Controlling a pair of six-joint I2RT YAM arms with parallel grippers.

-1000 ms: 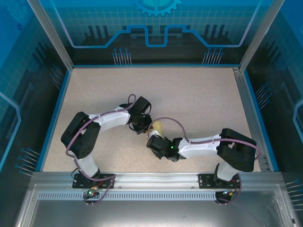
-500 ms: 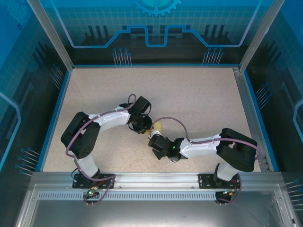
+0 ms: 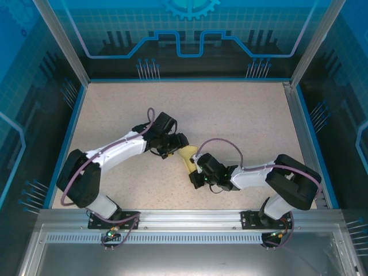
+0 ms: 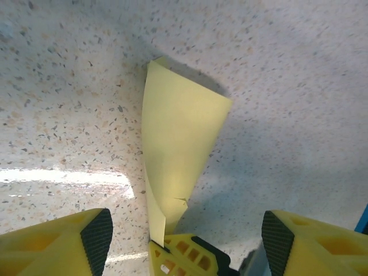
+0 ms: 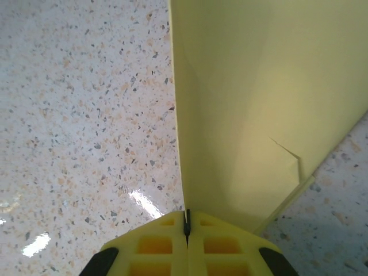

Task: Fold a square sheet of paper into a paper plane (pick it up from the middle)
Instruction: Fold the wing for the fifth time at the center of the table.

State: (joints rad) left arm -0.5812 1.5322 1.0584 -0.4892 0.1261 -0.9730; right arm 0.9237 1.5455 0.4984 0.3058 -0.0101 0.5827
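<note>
Right claw (image 5: 187, 223) pinches paper (image 5: 247, 103); pale-yellow, folded, curling.

The right gripper (image 5: 187, 221) sits at 6 o'clock, its yellow fingers pressed together on the lower edge of the pale-yellow sheet of paper (image 5: 259, 103) — the sheet fans out toward 12 and 2 o'clock. A short crease marks it near 4 o'clock. The speckled table (image 5: 86, 115) spreads toward 9 o'clock.

Folded paper (image 5: 259, 86) matt, smooth, thin; table (image 5: 86, 115) glossy speckled stone-look; right tool (image 5: 187, 223) yellow plastic.
</note>
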